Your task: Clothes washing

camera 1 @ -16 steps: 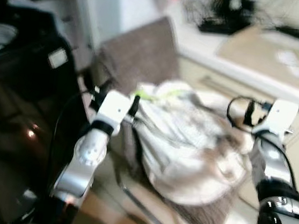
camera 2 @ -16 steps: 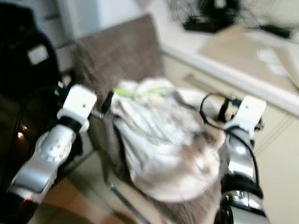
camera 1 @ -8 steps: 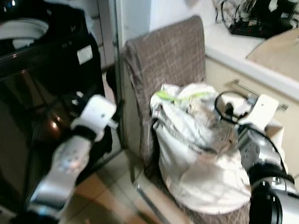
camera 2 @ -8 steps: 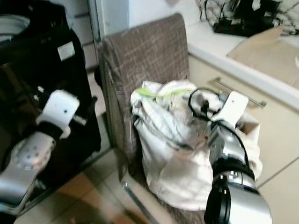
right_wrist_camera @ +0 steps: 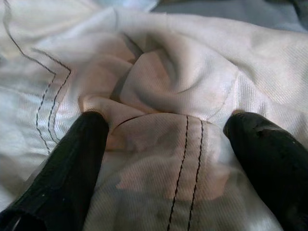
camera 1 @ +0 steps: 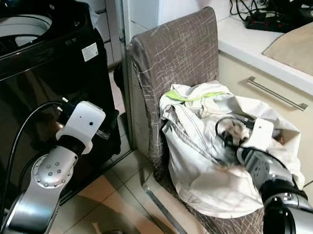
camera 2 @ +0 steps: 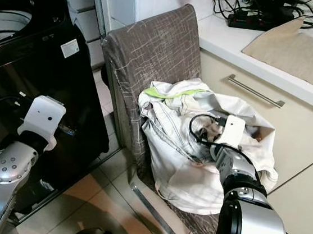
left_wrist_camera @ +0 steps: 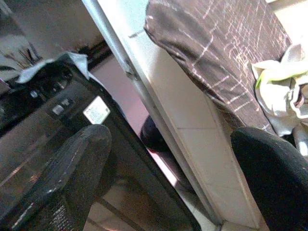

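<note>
- one heap of pale clothes on the brown chair, beside the black washing machine.
- right gripper: fingers spread wide, pressed into a cloth fold, nothing pinched yet.
- left gripper: spread, empty, near the machine.
- step: the pick-up; next calls for closing on the fold, then lifting.

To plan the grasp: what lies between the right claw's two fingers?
A raised fold of the white garment lies between the open right claw's fingers, in the right wrist view.
</note>
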{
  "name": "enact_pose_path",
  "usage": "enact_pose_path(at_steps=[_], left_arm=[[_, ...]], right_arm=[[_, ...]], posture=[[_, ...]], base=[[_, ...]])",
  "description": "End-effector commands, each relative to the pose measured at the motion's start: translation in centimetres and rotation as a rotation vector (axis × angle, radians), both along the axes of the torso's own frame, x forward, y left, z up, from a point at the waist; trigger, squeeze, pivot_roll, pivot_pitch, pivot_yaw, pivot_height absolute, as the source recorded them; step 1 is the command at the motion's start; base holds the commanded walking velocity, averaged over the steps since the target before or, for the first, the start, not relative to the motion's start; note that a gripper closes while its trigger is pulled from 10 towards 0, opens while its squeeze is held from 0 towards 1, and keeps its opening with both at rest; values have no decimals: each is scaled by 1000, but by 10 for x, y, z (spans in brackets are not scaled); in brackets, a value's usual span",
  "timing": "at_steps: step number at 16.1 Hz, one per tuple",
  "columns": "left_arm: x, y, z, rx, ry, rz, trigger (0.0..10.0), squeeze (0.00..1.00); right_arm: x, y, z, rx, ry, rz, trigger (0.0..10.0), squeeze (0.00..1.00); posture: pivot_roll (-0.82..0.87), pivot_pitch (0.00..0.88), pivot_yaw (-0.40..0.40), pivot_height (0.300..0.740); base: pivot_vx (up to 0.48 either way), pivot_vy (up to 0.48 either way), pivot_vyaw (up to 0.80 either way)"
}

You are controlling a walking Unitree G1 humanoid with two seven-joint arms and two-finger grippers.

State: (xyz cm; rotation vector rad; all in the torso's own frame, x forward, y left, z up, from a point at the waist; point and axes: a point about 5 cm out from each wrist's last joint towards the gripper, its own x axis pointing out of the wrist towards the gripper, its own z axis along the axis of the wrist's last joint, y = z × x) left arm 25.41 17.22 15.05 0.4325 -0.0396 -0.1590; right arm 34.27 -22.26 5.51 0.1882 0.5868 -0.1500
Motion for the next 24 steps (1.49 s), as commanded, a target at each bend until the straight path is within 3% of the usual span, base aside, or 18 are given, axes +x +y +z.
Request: enact_pose_path(at_steps=[1,2,3,10,18,24], left_arm=[[-2,1,0,-20,25,8,10000,0],[-2,-2,-1,-27,32,5,10000,0],[-2,-3,-2,-30,40,3,10000,0],[-3,-14,-6,-31,85,-37,10000,0],[0,-19,-7,-32,105,-52,10000,0],[1,-29,-13,-31,117,-70,10000,0]], right_arm=[[-36,2,-44,22,229,-5,10000,0],[-40,4,-49,49,249,-13,10000,0],[-41,6,-51,78,252,-27,0,0],[-45,32,-61,119,235,18,0,0],[-45,38,-61,122,208,44,0,0],[-35,42,-51,101,140,92,0,0]], posture=[[146,173,80,740],[140,175,77,740],[135,178,76,740],[109,213,75,740],[92,215,69,740],[64,219,52,740]], base=[[0,0,0],[0,0,0],[0,0,0],[0,0,0],[0,0,0],[0,0,0]])
